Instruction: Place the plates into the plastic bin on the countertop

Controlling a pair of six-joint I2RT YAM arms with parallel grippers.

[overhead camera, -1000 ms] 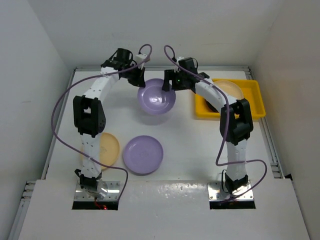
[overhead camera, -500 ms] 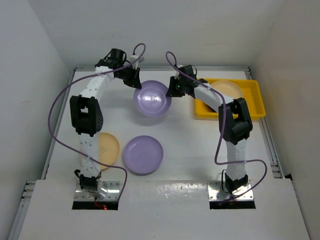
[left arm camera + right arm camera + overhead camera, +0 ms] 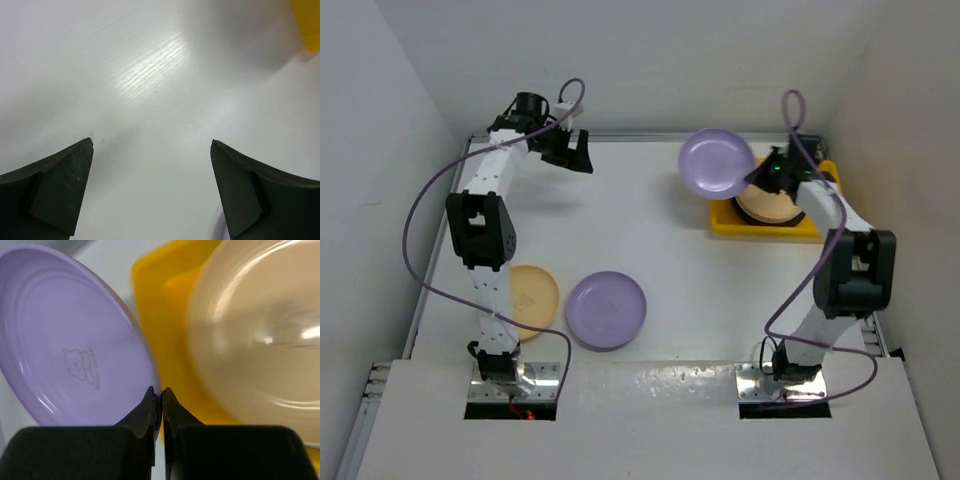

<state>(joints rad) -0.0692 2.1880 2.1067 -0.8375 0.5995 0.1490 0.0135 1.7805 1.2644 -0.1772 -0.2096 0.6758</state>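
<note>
- White glossy counter (image 3: 650, 230), white walls (image 3: 380, 120) on 3 sides; both arm bases at the near edge.
- Far left-back: left fingers (image 3: 55, 190) are spread wide w/ nothing between them, just bare counter below. They hang above the back of the counter, well apart from any plate. Still drawing back left after letting go of the plate the other arm now holds.
- Near left: pale orange plate (image 3: 530, 295) lies flat on the counter, just beside the left arm's lower link. Not yet binned.
- Just right of it: purple plate (image 3: 607, 309), flat, rim close to the orange one; can't tell if they touch. Also waiting.
- Centre-right, back: 2nd purple plate (image 3: 75, 340) is up in the air, steeply tilted, inside face toward the top cam. It sits at the bin's left-back corner, not inside yet.
- Right fingers (image 3: 145, 415) are pressed onto that plate's rim, one each side. An edge pinch, so the dish hangs tilted rather than level.
- Right: yellow bin (image 3: 720, 222) by the right wall, w/ a cream plate (image 3: 770, 205) already lying in it.
- Judgement: step in hand is carry + drop. Next needs a shift right over the bin & flattening the plate before release; it'd likely stack on or beside the cream one. Risk: the thin rim slips, or the plate catches the bin wall.
</note>
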